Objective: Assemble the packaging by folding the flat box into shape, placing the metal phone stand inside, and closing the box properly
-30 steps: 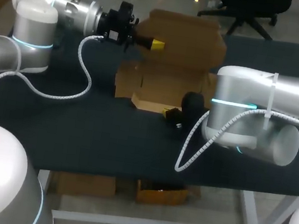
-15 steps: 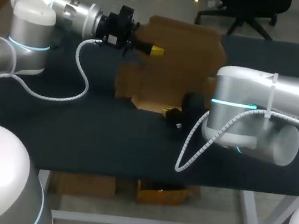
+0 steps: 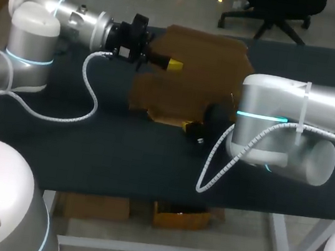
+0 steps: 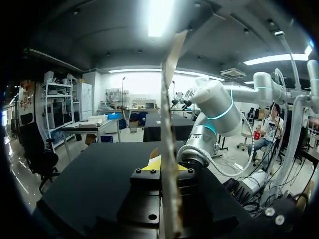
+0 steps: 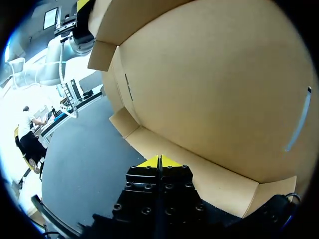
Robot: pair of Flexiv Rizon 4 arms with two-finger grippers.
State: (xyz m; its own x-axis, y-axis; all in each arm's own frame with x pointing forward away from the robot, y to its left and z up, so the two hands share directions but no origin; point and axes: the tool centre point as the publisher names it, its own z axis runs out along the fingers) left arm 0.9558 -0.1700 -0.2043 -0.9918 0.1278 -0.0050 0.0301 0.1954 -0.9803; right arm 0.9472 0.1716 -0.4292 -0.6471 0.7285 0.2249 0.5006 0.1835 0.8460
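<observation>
Only the left wrist view shows the left claw's point(image 4: 168, 164) hold plainly. The lid point(image 4: 168, 124) runs edge-on between its two yellow tips, one on each side, so the claw is clenched on the lid. From above, that claw shows a single yellow tip against the brown card, and the grip itself cannot be read. The right wrist view alone shows the lid's underside. It leans over the front wall point(image 5: 199, 174) of the box point(image 5: 119, 74), and that wall stands just ahead of the right claw point(image 5: 159, 162). This claw's tips are pressed together, and I can make out nothing between them. From above it is only a dark shape with a bit of yellow.

The left arm point(image 3: 35, 36) comes in from the far left, lies about level over the counter point(image 3: 119, 150), and holds the lid near its left edge. The box sits mid-counter, toward the far side. The right arm point(image 3: 293, 131) reaches in low from the right, with its claw at the box's near edge.

Since a second ago the left claw has come nearer. The lid then stood open with the inside of the box in view. It now slopes over the box and hides the inside. The right arm has kept still.
</observation>
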